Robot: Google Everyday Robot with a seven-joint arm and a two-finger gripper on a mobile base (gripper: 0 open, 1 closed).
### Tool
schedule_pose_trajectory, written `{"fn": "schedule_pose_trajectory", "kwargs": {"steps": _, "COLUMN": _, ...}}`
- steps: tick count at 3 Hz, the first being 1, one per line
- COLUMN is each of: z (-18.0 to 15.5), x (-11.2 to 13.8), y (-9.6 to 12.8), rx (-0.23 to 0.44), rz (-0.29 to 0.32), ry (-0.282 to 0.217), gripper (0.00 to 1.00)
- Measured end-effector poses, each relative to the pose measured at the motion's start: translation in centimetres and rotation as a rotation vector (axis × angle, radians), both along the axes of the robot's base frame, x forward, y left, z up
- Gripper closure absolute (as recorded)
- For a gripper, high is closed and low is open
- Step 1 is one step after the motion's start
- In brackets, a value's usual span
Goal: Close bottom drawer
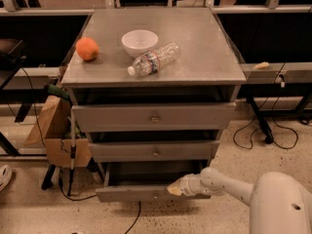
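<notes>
The bottom drawer (131,194) is the lowest grey front of the cabinet and stands pulled out, with its dark inside showing above the front. My gripper (175,188) is at the end of the white arm (229,184) that reaches in from the lower right. Its tip rests against the right part of the drawer front, near the top edge. The middle drawer (155,151) and the top drawer (154,117) sit above it.
On the cabinet top (204,48) lie an orange (87,48), a white bowl (139,42) and a plastic bottle (154,59) on its side. A cardboard box (58,130) and a cane stand at the cabinet's left. Cables lie on the floor at the right.
</notes>
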State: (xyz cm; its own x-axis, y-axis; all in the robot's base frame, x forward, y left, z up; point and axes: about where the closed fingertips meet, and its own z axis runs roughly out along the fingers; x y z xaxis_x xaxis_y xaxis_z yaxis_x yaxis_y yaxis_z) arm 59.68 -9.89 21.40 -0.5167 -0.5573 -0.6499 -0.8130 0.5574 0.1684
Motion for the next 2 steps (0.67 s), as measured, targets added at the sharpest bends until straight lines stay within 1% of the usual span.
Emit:
{"fn": "schedule_pose_trajectory", "kwargs": {"steps": 1, "z": -0.39, "x": -0.49, "y": -0.45, "rx": 0.006, "rz": 0.0, "ry": 0.012, "gripper": 1.0}}
{"fn": "schedule_pose_trajectory", "kwargs": {"steps": 2, "z": -0.14, "x": -0.49, "y": -0.45, "rx": 0.006, "rz": 0.0, "ry": 0.012, "gripper": 1.0}}
